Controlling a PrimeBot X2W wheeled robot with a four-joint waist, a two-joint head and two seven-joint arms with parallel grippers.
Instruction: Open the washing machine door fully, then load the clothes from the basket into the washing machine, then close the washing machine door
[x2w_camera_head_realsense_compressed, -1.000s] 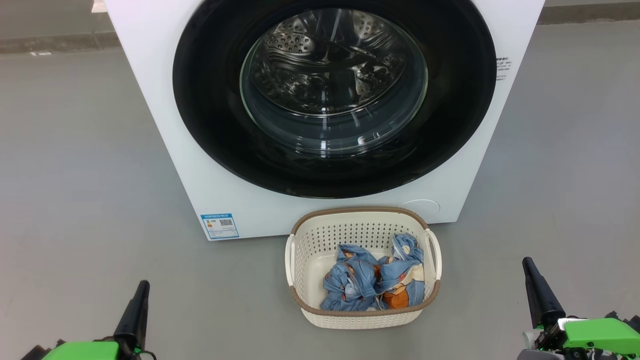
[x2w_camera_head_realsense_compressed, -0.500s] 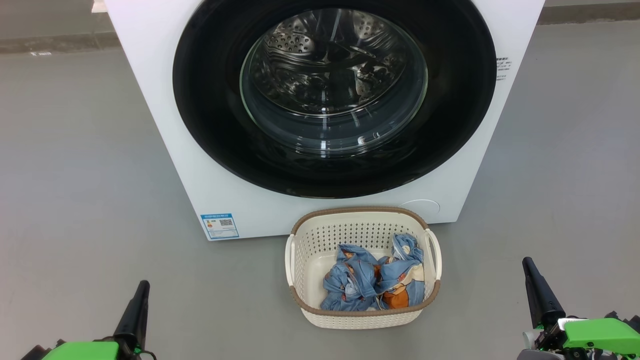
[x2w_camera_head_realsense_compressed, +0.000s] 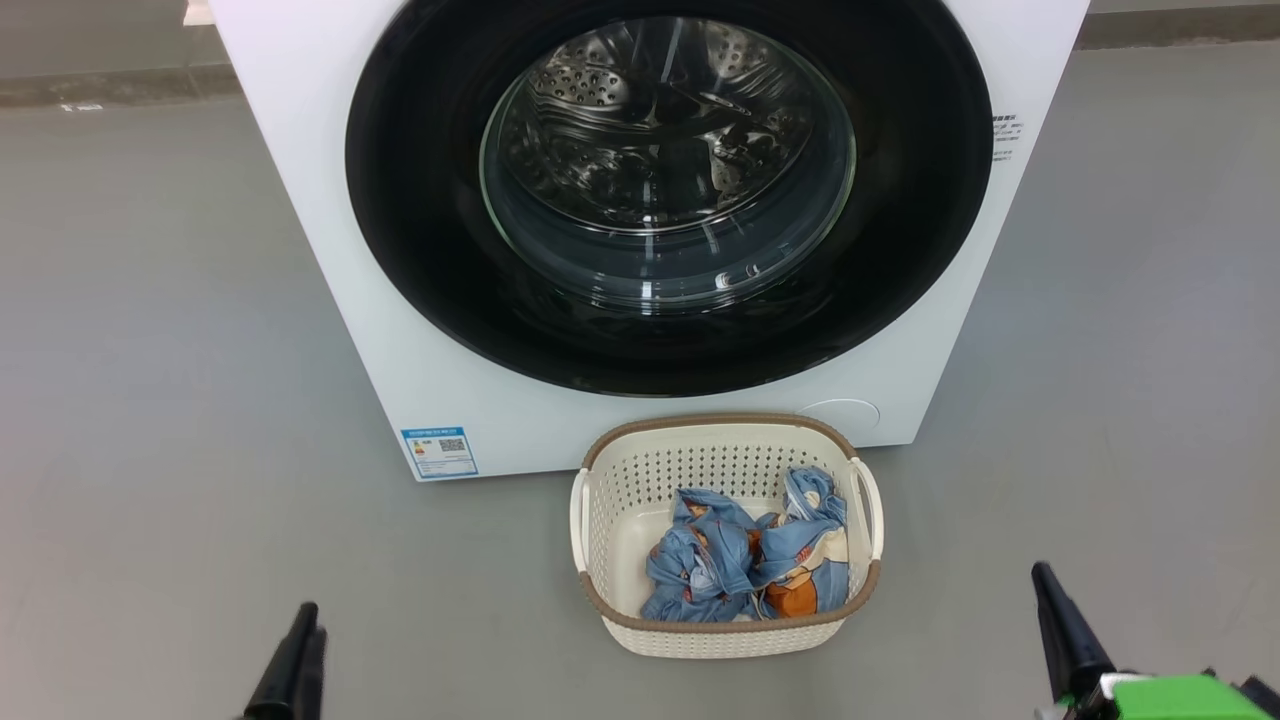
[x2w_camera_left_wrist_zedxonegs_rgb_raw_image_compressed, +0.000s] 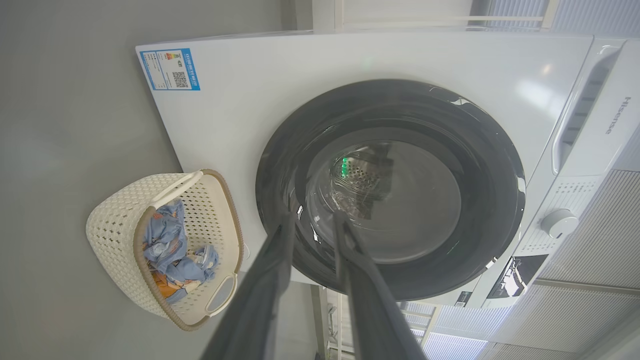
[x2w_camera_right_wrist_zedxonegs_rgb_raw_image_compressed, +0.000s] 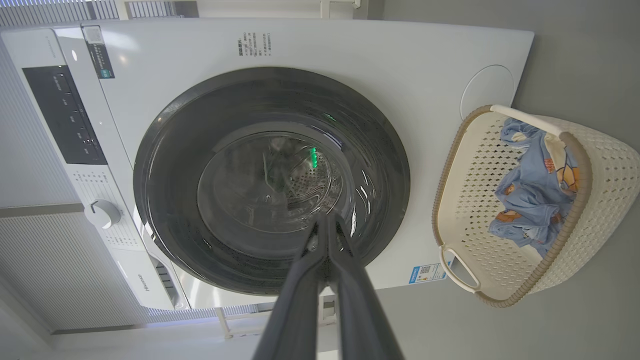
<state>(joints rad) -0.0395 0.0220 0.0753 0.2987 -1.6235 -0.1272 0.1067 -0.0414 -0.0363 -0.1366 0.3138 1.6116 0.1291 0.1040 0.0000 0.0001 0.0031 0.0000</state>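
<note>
Bright, even light; glare streaks the washing machine door (x2w_camera_head_realsense_compressed: 670, 200); wrist edges warp.

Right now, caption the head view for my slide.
The glossy black round door shut on the white washing machine; light-blue bear-print clothes wait in the cream perforated basket before it.

Smooth grey floor (x2w_camera_head_realsense_compressed: 150, 330), darker skirting strip (x2w_camera_head_realsense_compressed: 100, 88) behind, pale ribbed wall panels (x2w_camera_left_wrist_zedxonegs_rgb_raw_image_compressed: 595, 225).

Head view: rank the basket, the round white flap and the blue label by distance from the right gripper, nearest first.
1. basket, just left of the right gripper.
2. round white flap, at the washing machine lower right corner, behind the basket.
3. blue label, at its lower left corner, farthest over.
</note>
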